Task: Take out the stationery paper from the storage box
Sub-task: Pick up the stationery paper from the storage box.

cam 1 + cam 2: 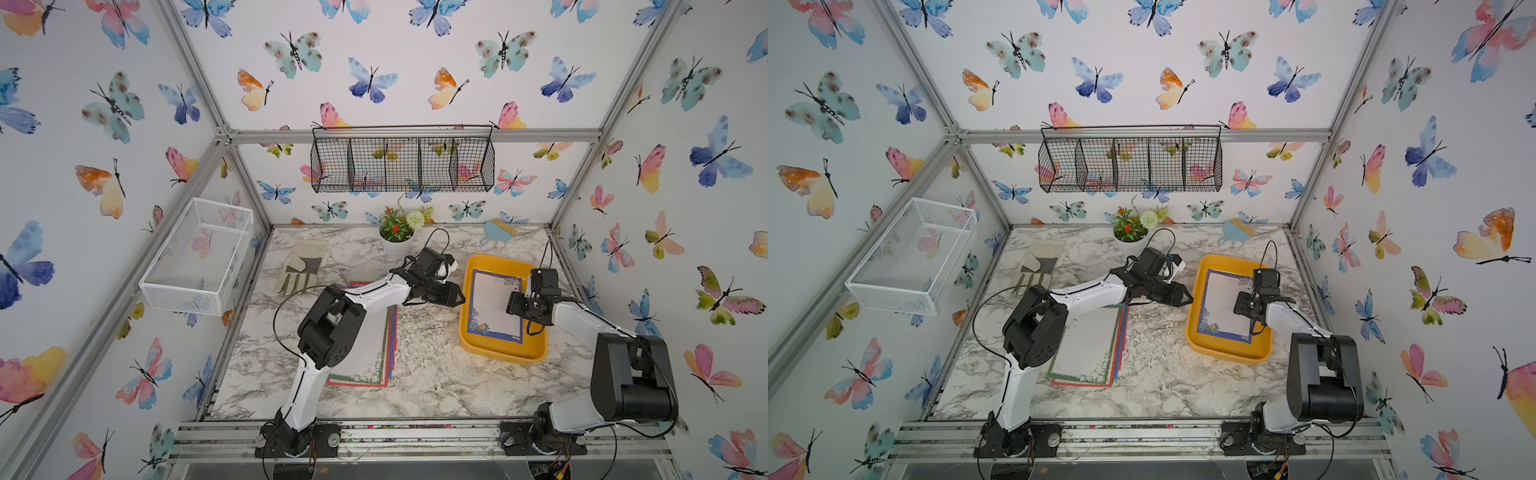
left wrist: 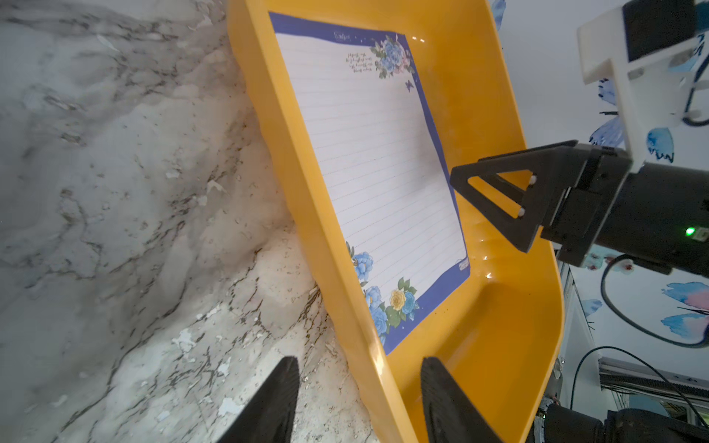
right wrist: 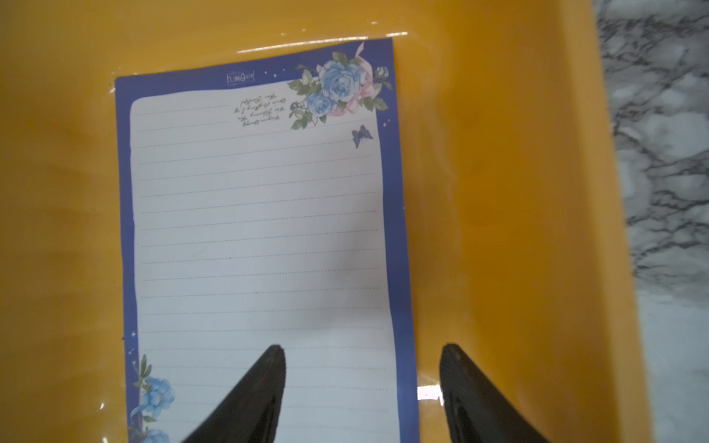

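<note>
The yellow storage box [image 1: 498,357] [image 1: 1225,357] sits at the table's right side. One blue-bordered sheet of stationery paper [image 1: 494,303] [image 3: 257,214] lies flat inside it. A stack of more sheets [image 1: 374,357] with green and red borders lies on the table under the left arm. My left gripper [image 1: 459,297] [image 2: 360,368] is open and straddles the box's left wall [image 2: 368,345], with a gap on both sides. My right gripper [image 1: 513,307] [image 3: 362,354] is open low over the box. One finger is over the sheet, the other over bare box floor [image 3: 479,191].
A potted plant [image 1: 396,237] and a work glove [image 1: 301,268] sit at the back of the marble table. A blue brush [image 1: 498,230] leans at the back right. A white mesh basket [image 1: 199,253] hangs on the left wall, a black wire basket [image 1: 401,164] on the back wall.
</note>
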